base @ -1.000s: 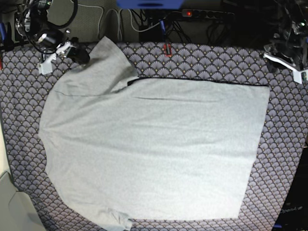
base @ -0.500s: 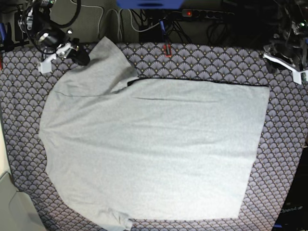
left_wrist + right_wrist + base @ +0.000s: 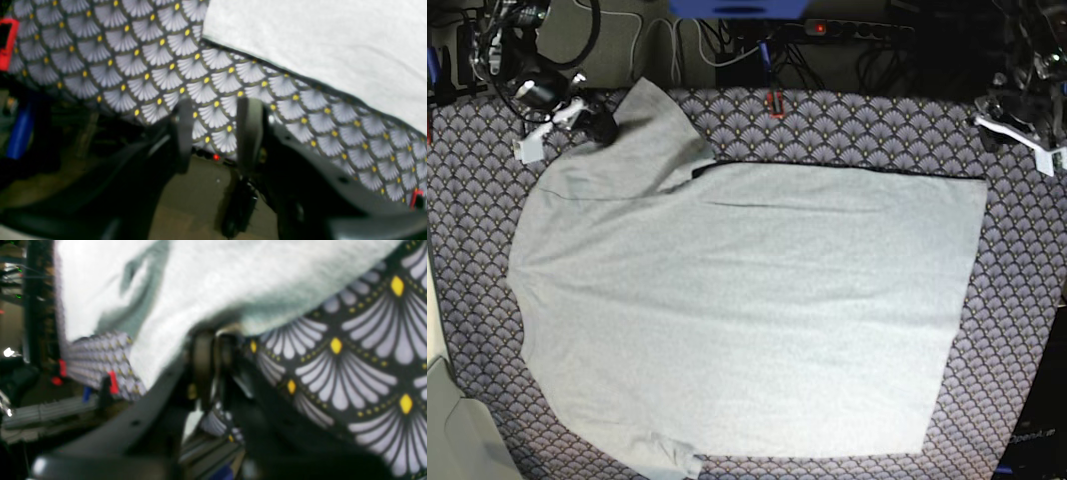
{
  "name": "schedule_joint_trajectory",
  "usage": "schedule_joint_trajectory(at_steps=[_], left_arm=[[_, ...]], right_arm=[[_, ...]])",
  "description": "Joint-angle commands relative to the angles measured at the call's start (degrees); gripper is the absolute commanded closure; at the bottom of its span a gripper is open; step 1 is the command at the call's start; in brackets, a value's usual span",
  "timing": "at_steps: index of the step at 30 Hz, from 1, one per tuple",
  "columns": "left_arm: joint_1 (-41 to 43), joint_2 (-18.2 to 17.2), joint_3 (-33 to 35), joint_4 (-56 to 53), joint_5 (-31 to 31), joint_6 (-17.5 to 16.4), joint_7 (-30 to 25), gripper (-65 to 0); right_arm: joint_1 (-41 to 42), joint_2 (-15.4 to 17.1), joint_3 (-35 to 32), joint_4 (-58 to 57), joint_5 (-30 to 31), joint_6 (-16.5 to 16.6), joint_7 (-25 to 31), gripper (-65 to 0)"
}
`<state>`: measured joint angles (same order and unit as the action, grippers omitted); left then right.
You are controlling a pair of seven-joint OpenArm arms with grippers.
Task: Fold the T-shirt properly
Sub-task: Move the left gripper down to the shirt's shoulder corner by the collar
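Observation:
The light grey T-shirt (image 3: 747, 310) lies spread flat on the purple fan-patterned tablecloth (image 3: 877, 130), collar end to the left, one sleeve (image 3: 652, 115) pointing to the back left. My right gripper (image 3: 605, 128) sits at that sleeve's edge. In the right wrist view its jaws (image 3: 213, 340) are pressed together with the T-shirt's (image 3: 217, 283) hem pinched between them. My left gripper (image 3: 1017, 125) hovers off the back right corner. In the left wrist view it (image 3: 215, 110) stands open above bare cloth, short of the T-shirt's (image 3: 333, 43) edge.
A red clip (image 3: 775, 103) holds the tablecloth at the back edge. Cables and a power strip (image 3: 847, 28) lie behind the table. A pale grey surface (image 3: 452, 430) sits at the front left corner. The table's edges run close to the shirt on every side.
My right gripper has shifted slightly right onto the sleeve's edge and has closed on it. The left arm and the shirt's body have not moved.

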<state>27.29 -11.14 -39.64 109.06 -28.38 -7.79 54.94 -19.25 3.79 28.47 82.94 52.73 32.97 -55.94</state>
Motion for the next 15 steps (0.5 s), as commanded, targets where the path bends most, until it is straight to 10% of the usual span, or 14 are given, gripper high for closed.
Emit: schedule_joint_trajectory(at_steps=[1, 15], left_arm=[[-1.1, -0.7, -0.2, -0.7, -0.5, -0.2, -1.3, -21.8], [-15.5, -0.8, -0.6, -12.0, -0.6, -0.3, -1.8, -22.1]], right_arm=[[-0.9, -0.1, 0.0, -0.4, -1.7, -2.2, -2.3, 0.0], [-1.1, 1.1, 0.0, -0.4, -1.8, -2.2, -2.3, 0.0]])
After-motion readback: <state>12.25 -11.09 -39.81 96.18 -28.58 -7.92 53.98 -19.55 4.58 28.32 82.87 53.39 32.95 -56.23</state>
